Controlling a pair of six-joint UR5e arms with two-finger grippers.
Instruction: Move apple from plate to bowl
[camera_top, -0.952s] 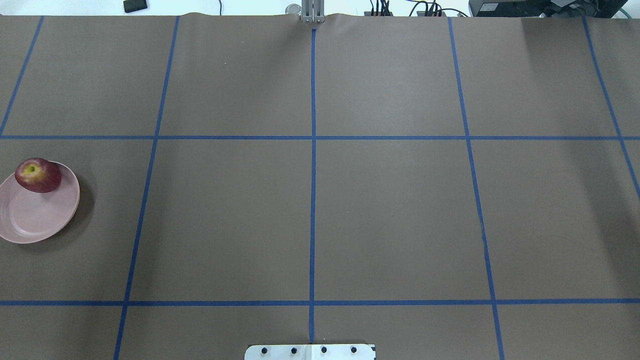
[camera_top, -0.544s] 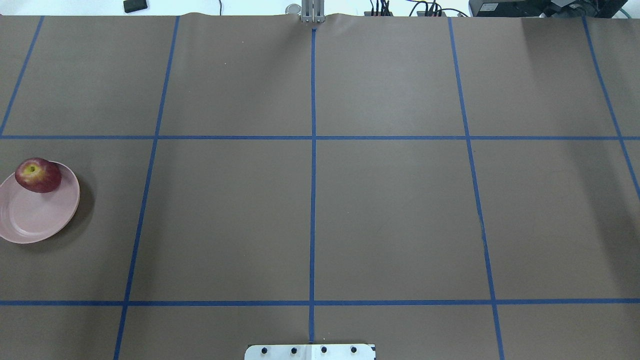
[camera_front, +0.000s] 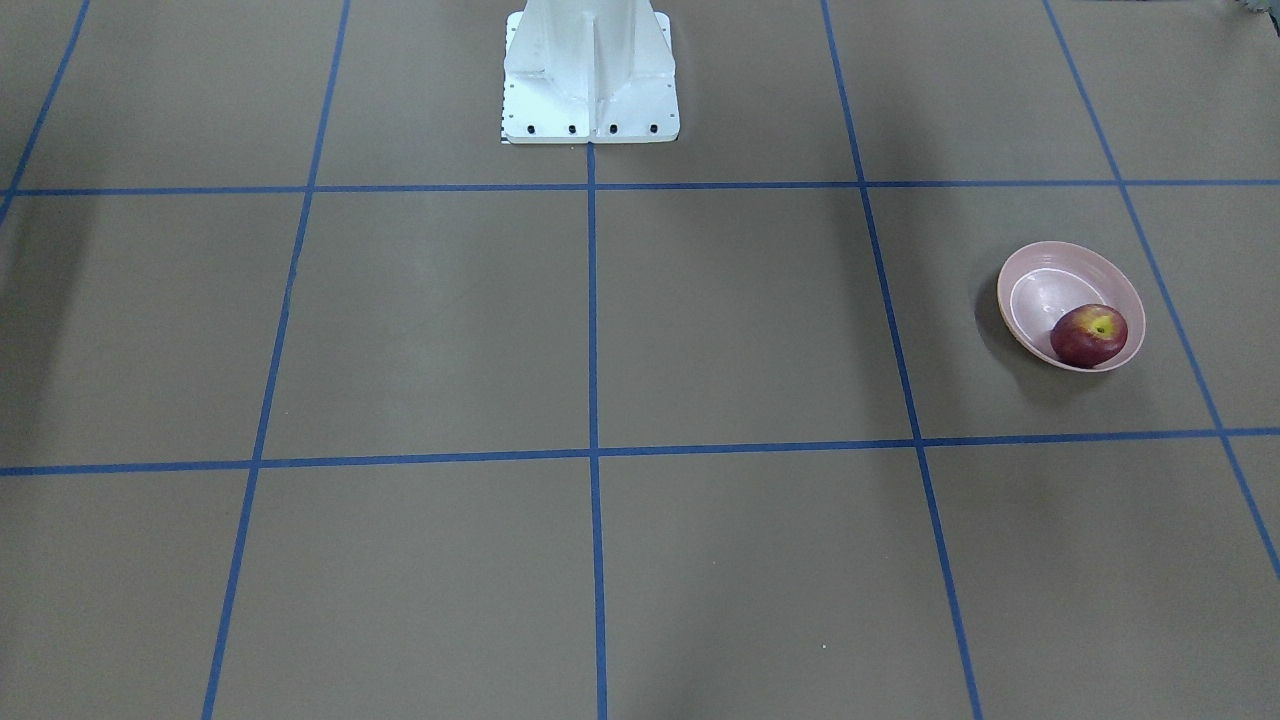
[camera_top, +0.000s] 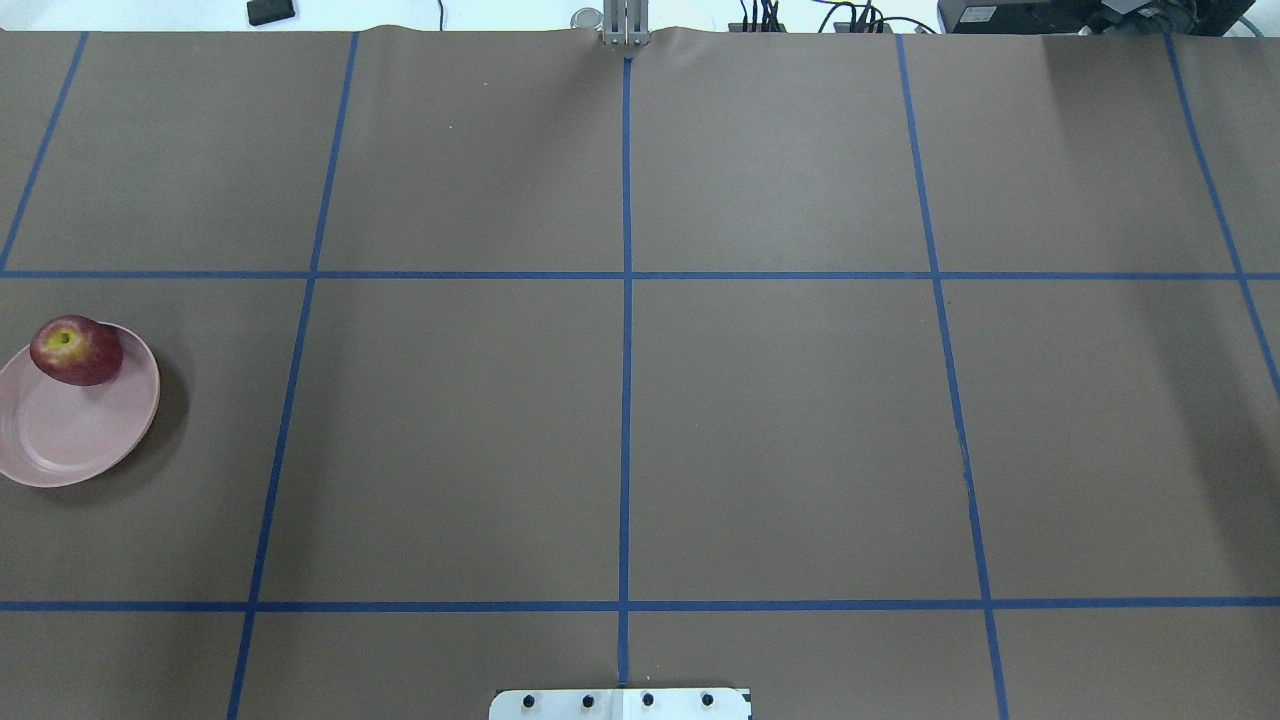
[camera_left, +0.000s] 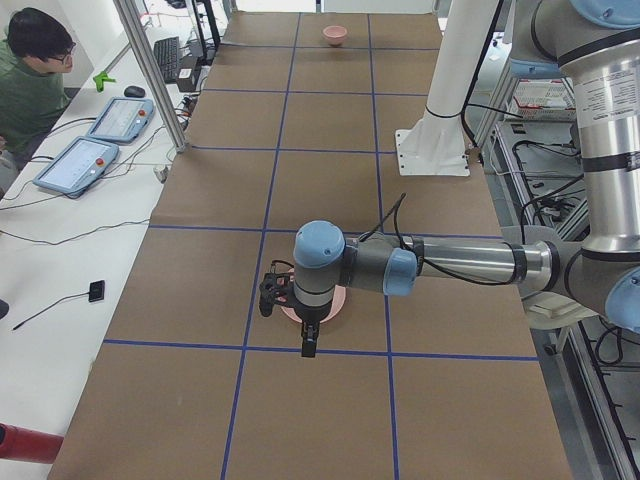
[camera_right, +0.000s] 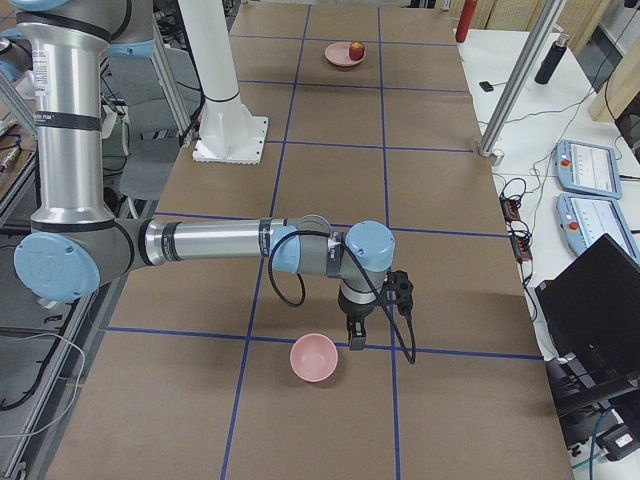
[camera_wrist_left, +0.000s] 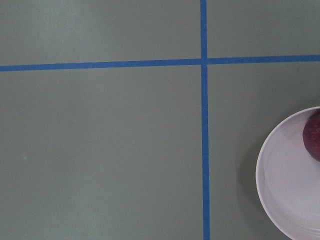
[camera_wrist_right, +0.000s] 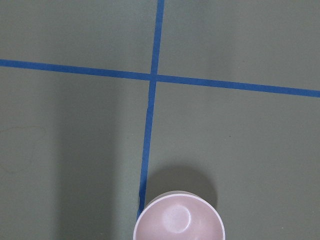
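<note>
Nothing has shifted over the last second in the overhead view: the apple (camera_top: 76, 351) and the plate (camera_top: 60, 440) lie just where they lay before, and no arm shows there.

Seen from the robot's right end, the bowl (camera_right: 313, 357) is nearest, standing upright and empty on the brown surface (camera_top: 620, 400). The right gripper (camera_right: 356, 335) hangs pointing down just beside it, touching nothing. Only a side view shows its fingers, so I cannot tell how wide they stand.

At the far end, well apart from the bowl, the apple rests in the plate, against the sloping rim on the side away from the robot. The left gripper (camera_left: 308, 340) hangs over that area, also pointing down. Its spread cannot be judged either, and its wrist camera catches only a sliver of apple at the edge.

The pick has probably not begun. The apple is round and sits on a slope, so an off-centre closing could roll it across the plate or over the rim. The carry spans the whole surface, and a hand-over between arms could let it slip. The bowl is barely wider than the fruit, so a skewed release may strike its rim.

The apple's yellow stem hollow faces upward, slightly tipped. It has no marked long axis and looks a little wider than tall.
</note>
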